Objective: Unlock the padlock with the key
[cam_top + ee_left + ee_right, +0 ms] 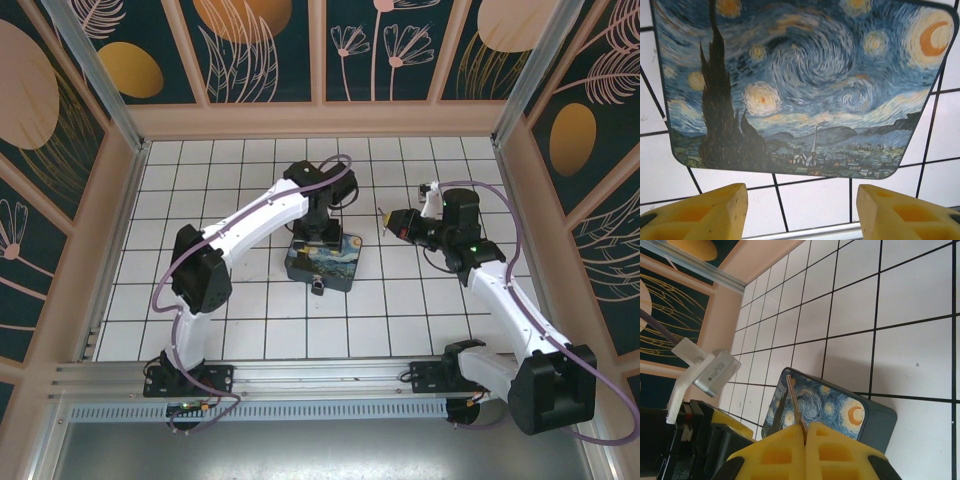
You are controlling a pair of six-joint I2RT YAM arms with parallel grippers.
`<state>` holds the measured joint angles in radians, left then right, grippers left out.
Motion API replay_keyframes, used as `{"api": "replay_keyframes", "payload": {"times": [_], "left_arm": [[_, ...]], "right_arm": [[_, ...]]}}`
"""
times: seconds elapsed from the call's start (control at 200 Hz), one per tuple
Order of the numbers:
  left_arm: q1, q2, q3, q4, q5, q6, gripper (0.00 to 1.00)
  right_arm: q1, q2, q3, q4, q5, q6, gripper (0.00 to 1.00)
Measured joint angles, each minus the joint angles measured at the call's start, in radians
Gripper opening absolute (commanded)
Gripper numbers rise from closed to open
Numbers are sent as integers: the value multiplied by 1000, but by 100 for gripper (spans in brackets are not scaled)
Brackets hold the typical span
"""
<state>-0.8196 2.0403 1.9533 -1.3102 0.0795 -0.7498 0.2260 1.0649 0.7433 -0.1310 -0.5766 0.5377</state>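
With the key (pixel 794 405) pinched in the closed right gripper (pixel 805 432) and the left gripper (pixel 802 202) parted, empty, over the tin (pixel 800 85), the padlock (pixel 317 288) should next be steadied for insertion.

Top view, single moment.

- The left arm (pixel 250 222) is seen extended from its base at the near-left edge to the centre of the tiled floor (pixel 200 310).
- The left gripper (pixel 324 238) is pointed down over the far part of the blue painted tin (pixel 336 268). Its jaw state cannot be made out here.
- The padlock (pixel 318 288) is noted as a small black item on a white tile, touching the tin's near edge.
- The right arm (pixel 505 300) is bent from the near-right base toward the centre.
- The right gripper (pixel 394 219) is positioned to the right of the tin and apart from it, with its tip directed left.
- The key (pixel 386 213) is barely resolved as a thin sliver at that tip.
- Purple cables (pixel 160 290) are looped along both arms.
- The floor is enclosed by dark floral wall panels (pixel 260 50).
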Motion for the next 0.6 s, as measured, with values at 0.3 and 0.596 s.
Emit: {"api": "replay_keyframes", "payload": {"times": [0.3, 0.596], "left_arm": [[-127, -589, -827, 509, -134, -158, 81], [-319, -483, -1064, 941, -357, -251, 86]], "right_arm": [[5, 0, 3, -17, 7, -7, 0], [13, -2, 21, -57, 56, -12, 0]]}}
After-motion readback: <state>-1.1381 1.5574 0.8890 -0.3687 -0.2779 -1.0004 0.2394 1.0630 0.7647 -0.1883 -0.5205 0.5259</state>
